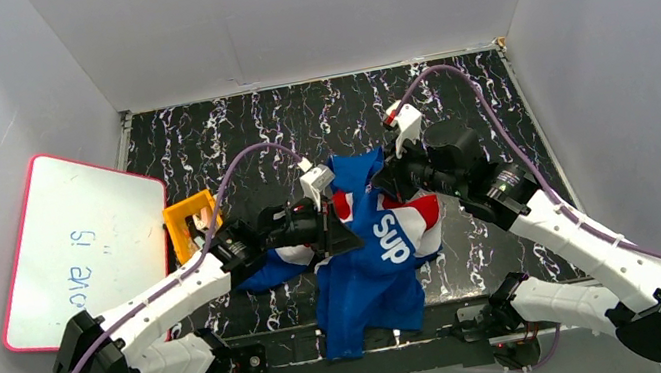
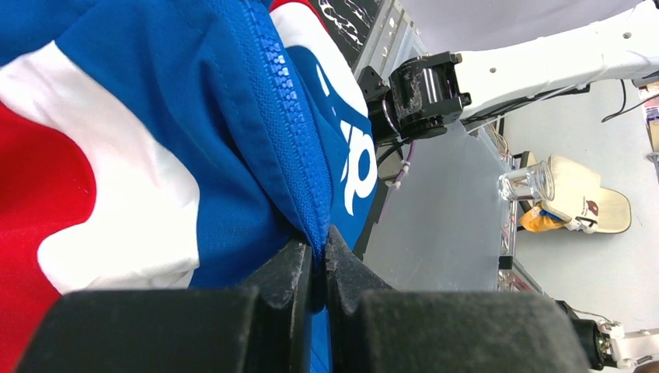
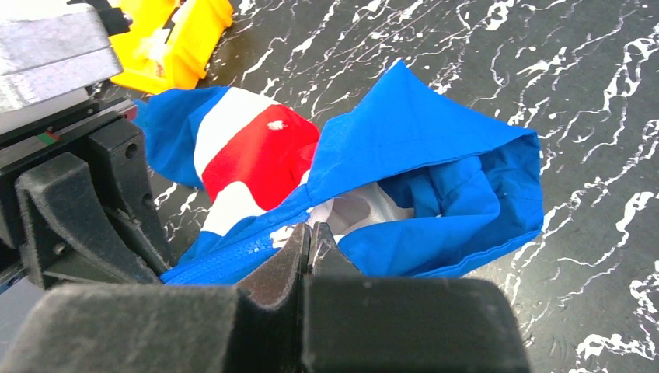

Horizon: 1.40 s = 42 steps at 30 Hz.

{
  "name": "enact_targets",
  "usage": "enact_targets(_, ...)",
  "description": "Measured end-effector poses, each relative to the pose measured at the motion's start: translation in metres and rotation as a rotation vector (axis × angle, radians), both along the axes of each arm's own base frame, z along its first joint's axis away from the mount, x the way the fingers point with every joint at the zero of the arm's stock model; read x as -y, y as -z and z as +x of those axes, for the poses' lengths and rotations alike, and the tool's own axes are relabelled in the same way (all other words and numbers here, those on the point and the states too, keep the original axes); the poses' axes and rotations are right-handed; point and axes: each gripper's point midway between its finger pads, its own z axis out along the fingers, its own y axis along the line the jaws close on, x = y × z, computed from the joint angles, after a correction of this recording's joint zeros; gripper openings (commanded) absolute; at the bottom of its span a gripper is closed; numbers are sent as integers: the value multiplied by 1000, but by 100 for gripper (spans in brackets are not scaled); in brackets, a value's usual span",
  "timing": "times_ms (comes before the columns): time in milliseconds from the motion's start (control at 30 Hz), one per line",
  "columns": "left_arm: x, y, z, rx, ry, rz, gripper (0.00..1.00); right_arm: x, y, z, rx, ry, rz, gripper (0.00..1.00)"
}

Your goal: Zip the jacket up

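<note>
The left tool pinches the jacket at its zipper; the right tool clamps its edge too.

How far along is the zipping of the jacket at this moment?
Done: the zip teeth look meshed above the left gripper, which pinches the jacket along them. In hand: the right gripper is shut on those teeth near the hood. Left: whether any stretch is open there, I cannot tell.

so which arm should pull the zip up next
Right, probably: the right fingers pinch the jacket zipper edge by the hood, while the left fingers clamp the teeth lower down, suiting an anchor. The slider isn't visible.
</note>
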Motion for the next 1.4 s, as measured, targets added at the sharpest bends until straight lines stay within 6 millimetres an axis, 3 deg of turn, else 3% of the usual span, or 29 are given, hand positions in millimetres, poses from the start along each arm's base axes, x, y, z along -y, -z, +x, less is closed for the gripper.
enact_targets(567,-2,-4,1,24,-8,-27,0,7,-9,13,54,90,-2,0)
enact_targets(833,-4,-17,2,54,-17,-58,0,4,-37,17,132,68,23,0)
enact_targets(1067,-8,-23,4,73,-43,-60,0,1,-48,18,170,49,27,0)
enact_targets(1233,-10,-25,8,81,-66,-44,22,1,-53,21,189,53,33,0)
enact_targets(1333,-14,-14,0,46,-52,3,33,11,-67,35,246,122,38,0)
enact_targets(1400,-18,-4,-5,21,-46,44,46,18,-79,44,285,172,48,0)
